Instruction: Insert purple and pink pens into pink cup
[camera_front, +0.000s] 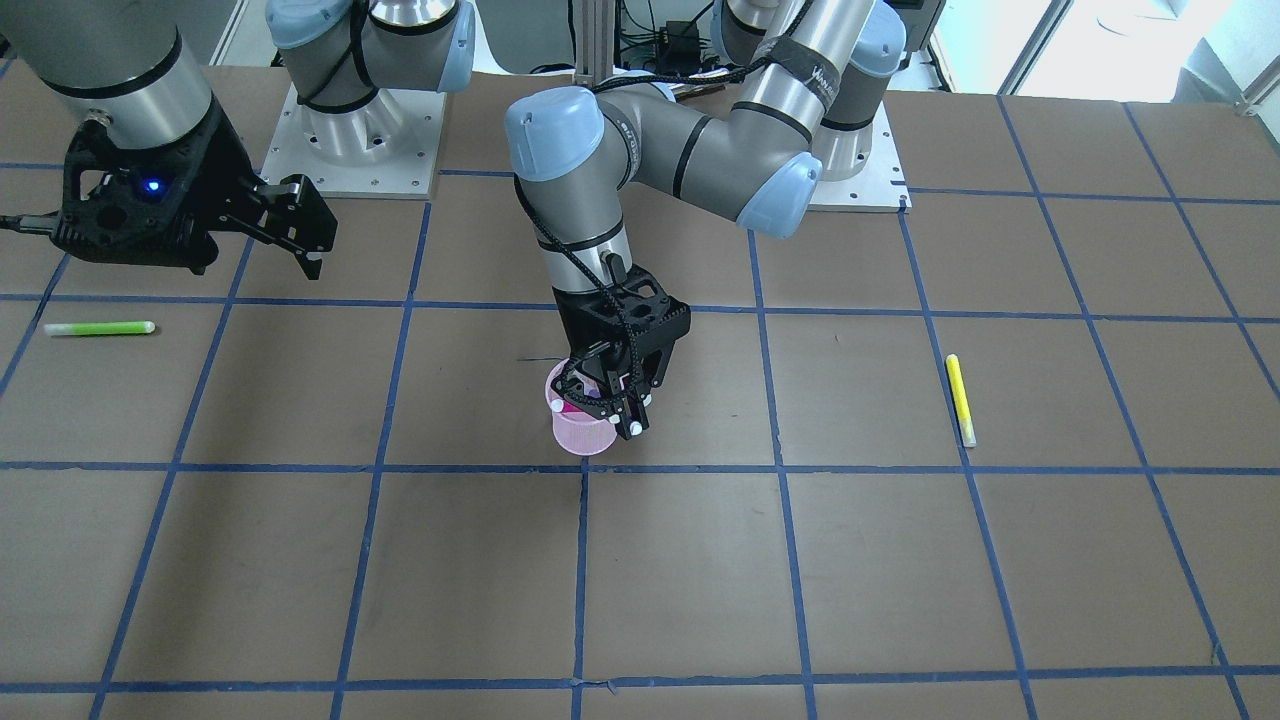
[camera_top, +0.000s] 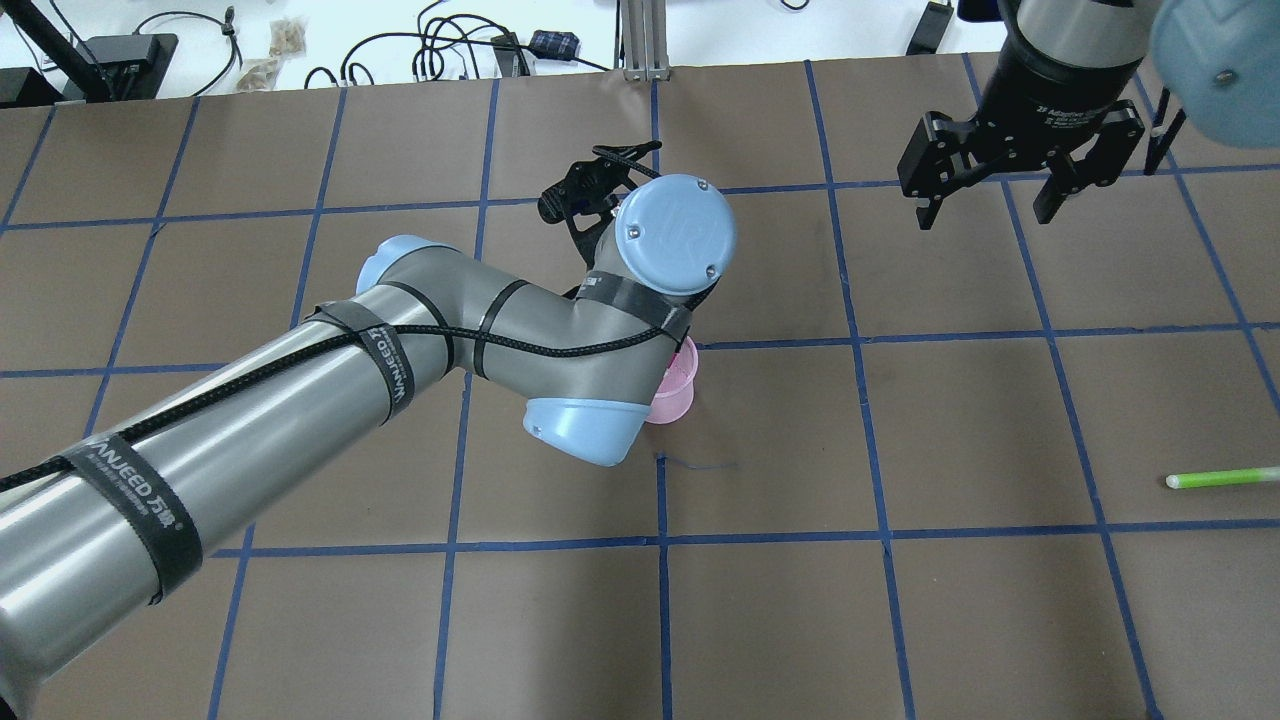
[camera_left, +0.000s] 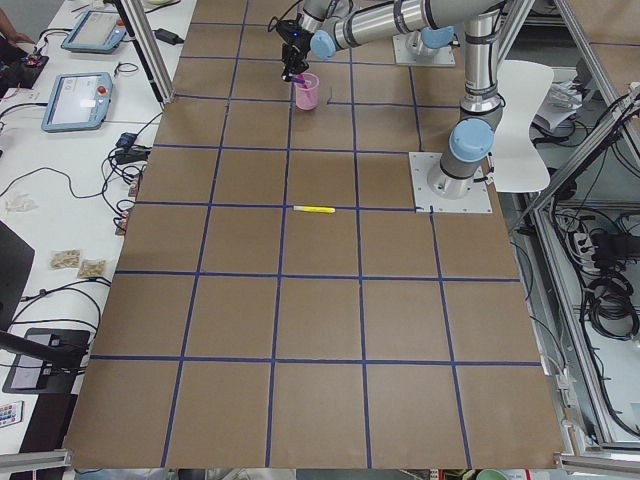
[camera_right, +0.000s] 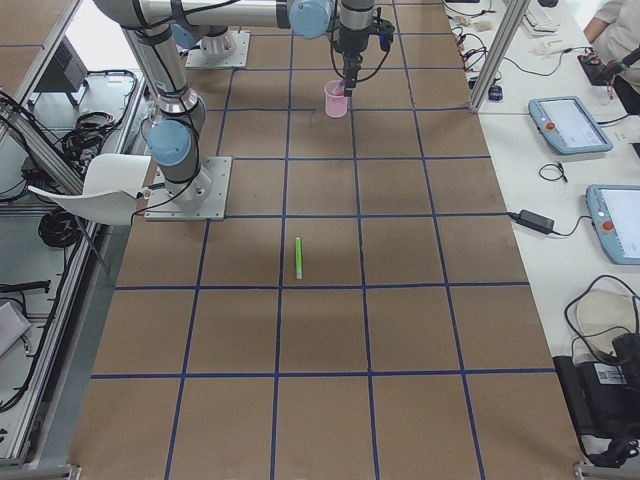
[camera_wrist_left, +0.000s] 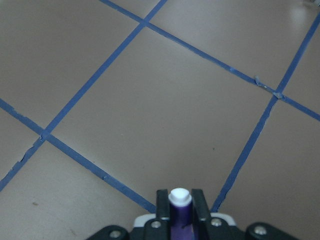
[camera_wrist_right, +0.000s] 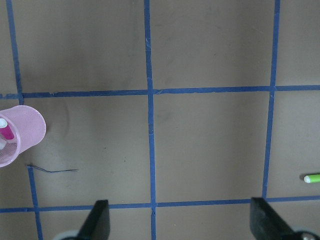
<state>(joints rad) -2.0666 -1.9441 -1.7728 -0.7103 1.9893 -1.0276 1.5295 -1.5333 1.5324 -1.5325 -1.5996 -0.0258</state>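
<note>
The pink mesh cup (camera_front: 580, 432) stands upright near the table's middle; it also shows in the overhead view (camera_top: 674, 388) and the right wrist view (camera_wrist_right: 22, 131). A pink pen (camera_wrist_right: 6, 131) leans inside it. My left gripper (camera_front: 622, 418) hangs right over the cup's rim, shut on a purple pen with a white cap (camera_wrist_left: 180, 207). The pen's lower end is hidden. My right gripper (camera_front: 297, 232) (camera_top: 985, 205) is open and empty, raised well away from the cup.
A green pen (camera_front: 100, 328) lies on the table near my right gripper and shows in the overhead view (camera_top: 1220, 478). A yellow pen (camera_front: 960, 400) lies on my left side. Blue tape lines grid the brown table.
</note>
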